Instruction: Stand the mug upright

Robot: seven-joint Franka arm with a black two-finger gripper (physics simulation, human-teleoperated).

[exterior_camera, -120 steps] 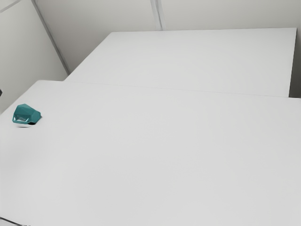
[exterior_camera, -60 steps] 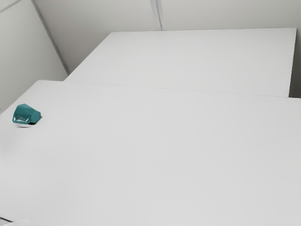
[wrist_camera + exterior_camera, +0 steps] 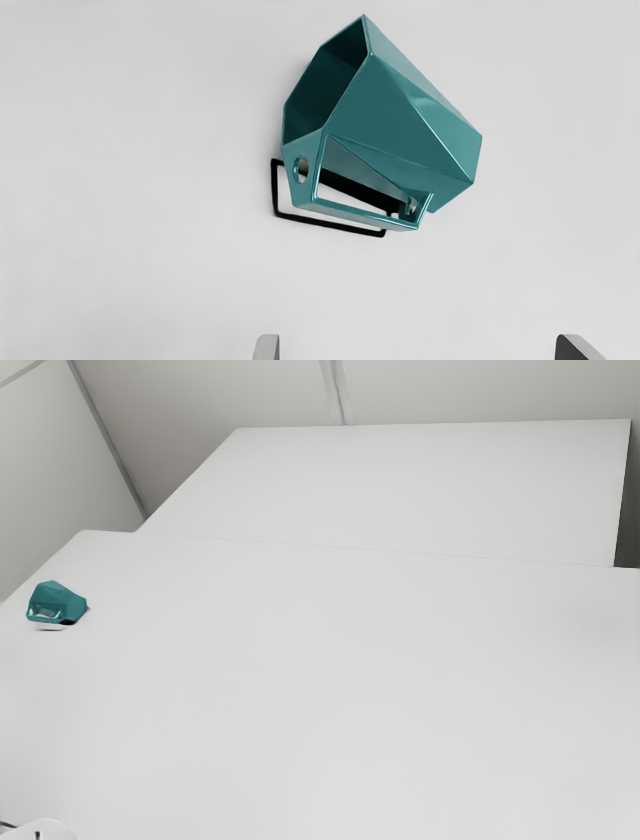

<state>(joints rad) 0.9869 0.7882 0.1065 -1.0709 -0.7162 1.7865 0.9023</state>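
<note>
Exterior view: a white shape [image 3: 40,831] has edged in; mug [image 3: 57,603] still tipped, so unrighted; gripper [image 3: 417,345] open, empty.

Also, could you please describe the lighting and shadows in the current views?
Wrist view: even light on the table, a crisp black shadow echoing the handle, pale glints along edges of the mug; exterior view: pale, diffuse light, a small dark shadow by the mug.

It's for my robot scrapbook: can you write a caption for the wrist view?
A teal faceted mug lies on its side before the open gripper.
</note>
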